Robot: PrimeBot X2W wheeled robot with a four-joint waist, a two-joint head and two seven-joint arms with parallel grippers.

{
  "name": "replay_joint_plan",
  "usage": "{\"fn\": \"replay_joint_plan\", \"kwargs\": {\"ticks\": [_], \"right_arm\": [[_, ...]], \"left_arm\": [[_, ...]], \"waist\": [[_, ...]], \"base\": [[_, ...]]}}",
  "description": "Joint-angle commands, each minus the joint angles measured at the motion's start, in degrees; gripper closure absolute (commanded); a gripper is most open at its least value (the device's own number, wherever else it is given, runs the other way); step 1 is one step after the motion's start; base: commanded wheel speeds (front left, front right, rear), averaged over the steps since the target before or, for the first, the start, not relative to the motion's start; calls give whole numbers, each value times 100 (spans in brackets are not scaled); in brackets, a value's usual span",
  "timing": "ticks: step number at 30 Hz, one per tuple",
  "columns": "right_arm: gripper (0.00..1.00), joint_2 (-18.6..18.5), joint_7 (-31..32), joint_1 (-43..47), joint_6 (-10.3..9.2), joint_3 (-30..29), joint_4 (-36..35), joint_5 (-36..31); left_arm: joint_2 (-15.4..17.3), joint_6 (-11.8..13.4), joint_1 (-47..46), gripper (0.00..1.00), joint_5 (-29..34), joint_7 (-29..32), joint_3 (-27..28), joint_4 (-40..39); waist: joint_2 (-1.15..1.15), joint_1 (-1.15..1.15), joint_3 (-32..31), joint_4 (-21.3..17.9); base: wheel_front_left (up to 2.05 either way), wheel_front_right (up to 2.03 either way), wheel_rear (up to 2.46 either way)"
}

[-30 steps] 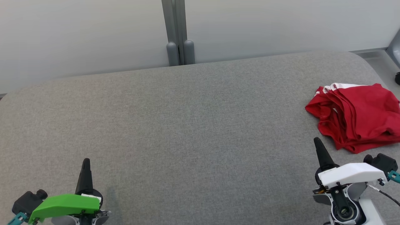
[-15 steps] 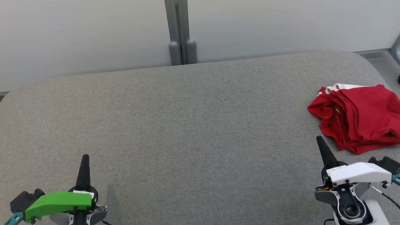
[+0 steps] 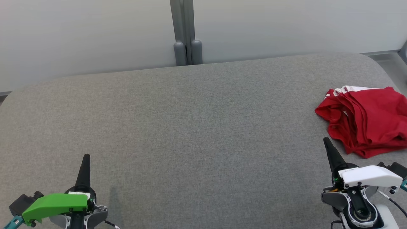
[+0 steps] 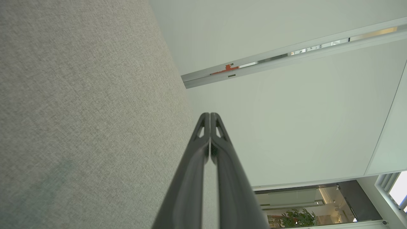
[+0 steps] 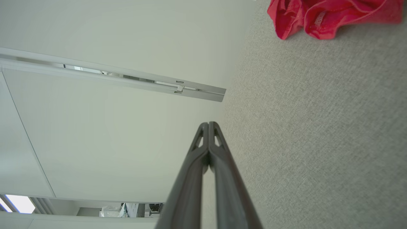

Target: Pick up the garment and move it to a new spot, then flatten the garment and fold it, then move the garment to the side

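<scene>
The garment [image 3: 369, 119] is a red cloth with a white striped edge, lying in a folded, rumpled heap at the right edge of the grey table [image 3: 190, 127]. The right wrist view shows it as a red bundle [image 5: 330, 16] at the top. My right gripper [image 3: 325, 140] is shut with nothing in it, its tip a little below and left of the garment, apart from it. In its own view the right gripper [image 5: 208, 123] has both fingers pressed together. My left gripper [image 3: 86, 156] is shut and empty at the lower left, its tips [image 4: 210, 114] touching.
A pale partition wall with a grey post [image 3: 185, 31] runs behind the table's far edge. A strip of floor [image 3: 392, 63] shows at the far right past the table's rounded corner. Bare grey cloth lies between the grippers.
The whole picture has shifted slightly right and down, so the camera has moved. Both grippers stay shut; the right one is in nearly the same place. The garment lies as before.
</scene>
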Motion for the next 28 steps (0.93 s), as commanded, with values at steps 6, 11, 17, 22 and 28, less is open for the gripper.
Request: {"fn": "replay_joint_plan", "kwargs": {"ticks": [6, 11, 17, 22, 28], "right_arm": [[100, 7, 96, 50, 1, -70, -87, 391], [100, 14, 146, 60, 1, -107, -106, 617], [100, 23, 200, 74, 1, -145, -128, 868], [100, 32, 235, 83, 1, -173, -146, 1055], [100, 42, 285, 94, 0, -208, -168, 1280]], "left_arm": [[48, -40, -137, 100, -362, 96, 48, -61], [49, -51, -148, 100, -587, 152, 63, -67], [50, -64, -156, 100, -826, 214, 80, -73], [51, -72, -175, 100, -1007, 265, 93, -77], [52, -85, -190, 100, -1221, 327, 108, -82]], "waist": [[0, 0, 4, 23], [0, 0, 7, 40], [0, 0, 11, 60], [0, 0, 14, 76], [0, 0, 17, 95]], "base": [[0, 0, 0], [0, 0, 0], [0, 0, 0], [0, 0, 0], [0, 0, 0]]}}
